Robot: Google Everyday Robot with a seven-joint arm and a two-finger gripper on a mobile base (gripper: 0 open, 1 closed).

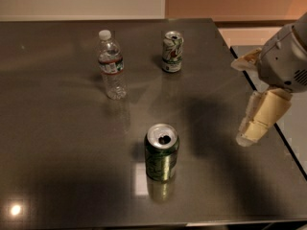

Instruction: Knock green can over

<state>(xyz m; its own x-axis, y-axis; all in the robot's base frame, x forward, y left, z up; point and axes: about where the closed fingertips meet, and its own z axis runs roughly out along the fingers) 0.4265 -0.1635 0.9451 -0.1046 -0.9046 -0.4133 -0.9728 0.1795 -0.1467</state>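
The green can (162, 152) is dark green and shiny with a silver opened top. It stands upright on the dark table (57, 143), near the front middle. My gripper (259, 118) hangs over the table's right edge, to the right of the green can and well apart from it, at about the same depth. Its cream-coloured end points down and to the left. Nothing is in it that I can see.
A mostly white can with green and red marks (172, 51) stands at the back middle. A clear plastic water bottle (112, 65) stands upright to its left. The table's right edge runs diagonally just under my gripper, with a lighter grey surface beyond it.
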